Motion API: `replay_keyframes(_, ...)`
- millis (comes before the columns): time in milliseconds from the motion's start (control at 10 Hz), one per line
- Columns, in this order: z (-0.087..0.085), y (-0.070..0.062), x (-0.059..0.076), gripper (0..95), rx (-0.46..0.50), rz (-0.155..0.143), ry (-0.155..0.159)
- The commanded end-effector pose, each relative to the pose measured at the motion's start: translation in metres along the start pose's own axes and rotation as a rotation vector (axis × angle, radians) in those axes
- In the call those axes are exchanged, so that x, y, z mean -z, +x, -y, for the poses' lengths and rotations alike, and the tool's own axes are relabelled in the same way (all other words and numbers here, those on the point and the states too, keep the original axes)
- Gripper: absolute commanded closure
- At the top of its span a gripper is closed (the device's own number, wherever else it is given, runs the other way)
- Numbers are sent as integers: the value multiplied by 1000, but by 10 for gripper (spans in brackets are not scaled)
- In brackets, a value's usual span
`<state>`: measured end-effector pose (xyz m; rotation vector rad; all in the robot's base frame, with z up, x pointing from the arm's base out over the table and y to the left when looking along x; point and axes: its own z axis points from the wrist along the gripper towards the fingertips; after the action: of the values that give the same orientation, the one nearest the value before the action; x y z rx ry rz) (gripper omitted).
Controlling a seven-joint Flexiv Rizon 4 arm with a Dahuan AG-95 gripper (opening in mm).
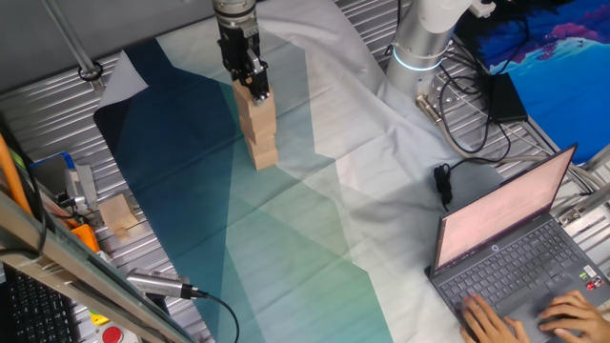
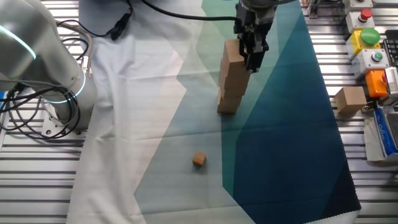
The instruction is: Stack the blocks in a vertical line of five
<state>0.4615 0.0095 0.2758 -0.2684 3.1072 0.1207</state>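
gripper at top of leaning block stack

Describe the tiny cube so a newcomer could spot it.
Start at the block stack under the gripper on the teal cloth. Go toward the near cloth edge: the small cube sits alone there, darker orange-brown and much smaller than the blocks.

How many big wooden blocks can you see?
5. Four look stacked in the tower on the cloth, the top block in the tool; one block sits alone on the metal table beside the cloth. Seams are faint.
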Motion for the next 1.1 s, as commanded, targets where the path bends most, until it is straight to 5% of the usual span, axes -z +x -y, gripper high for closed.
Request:
replay_keyframes(100,0,0,0,190,8,2,4)
replay_keyframes(500,-3,-3,8,190,42,0,19)
replay_keyframes(1100,-16,-37,23,190,81,-14,53)
